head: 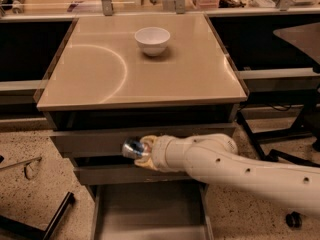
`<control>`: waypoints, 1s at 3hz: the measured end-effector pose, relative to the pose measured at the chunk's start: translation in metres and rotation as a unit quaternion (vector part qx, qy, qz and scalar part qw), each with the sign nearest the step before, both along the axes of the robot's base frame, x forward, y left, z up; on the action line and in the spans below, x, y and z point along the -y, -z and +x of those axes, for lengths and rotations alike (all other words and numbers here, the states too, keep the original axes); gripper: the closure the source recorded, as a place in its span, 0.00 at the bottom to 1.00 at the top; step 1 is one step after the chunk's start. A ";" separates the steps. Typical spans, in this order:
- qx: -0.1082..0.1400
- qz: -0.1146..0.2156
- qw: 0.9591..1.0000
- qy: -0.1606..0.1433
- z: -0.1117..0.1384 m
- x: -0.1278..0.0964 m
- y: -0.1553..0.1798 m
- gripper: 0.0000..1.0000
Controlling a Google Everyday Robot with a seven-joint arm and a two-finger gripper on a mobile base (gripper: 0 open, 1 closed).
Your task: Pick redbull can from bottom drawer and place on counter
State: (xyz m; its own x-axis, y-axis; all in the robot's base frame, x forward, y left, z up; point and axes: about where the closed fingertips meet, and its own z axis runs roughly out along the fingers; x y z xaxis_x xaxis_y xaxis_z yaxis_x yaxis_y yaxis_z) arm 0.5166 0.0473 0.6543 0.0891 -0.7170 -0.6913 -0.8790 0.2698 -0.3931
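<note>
My gripper (137,150) is shut on the redbull can (132,147), a small shiny silver-and-blue can seen end-on. It holds the can in the air in front of the two upper grey drawer fronts, above the open bottom drawer (150,211) and below the counter's front edge. The white arm reaches in from the lower right. The bottom drawer is pulled out and its grey floor shows bare. The tan counter (140,74) lies above, with a curved light reflection on its left half.
A white bowl (152,40) stands near the back middle of the counter. A dark metal bar (57,215) lies on the speckled floor at lower left. Black chair legs (280,149) stand at the right.
</note>
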 end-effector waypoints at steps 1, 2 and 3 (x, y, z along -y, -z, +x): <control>0.046 -0.016 0.998 0.041 0.031 0.030 -0.072 1.00; 0.108 -0.019 0.992 0.057 0.064 0.046 -0.158 1.00; 0.113 -0.019 0.992 0.059 0.056 0.044 -0.163 1.00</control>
State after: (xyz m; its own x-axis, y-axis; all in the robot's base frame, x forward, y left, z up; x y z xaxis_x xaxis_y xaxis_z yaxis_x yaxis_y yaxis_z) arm 0.5727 0.0035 0.8174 0.1518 -0.7564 -0.6362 -0.7305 0.3478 -0.5877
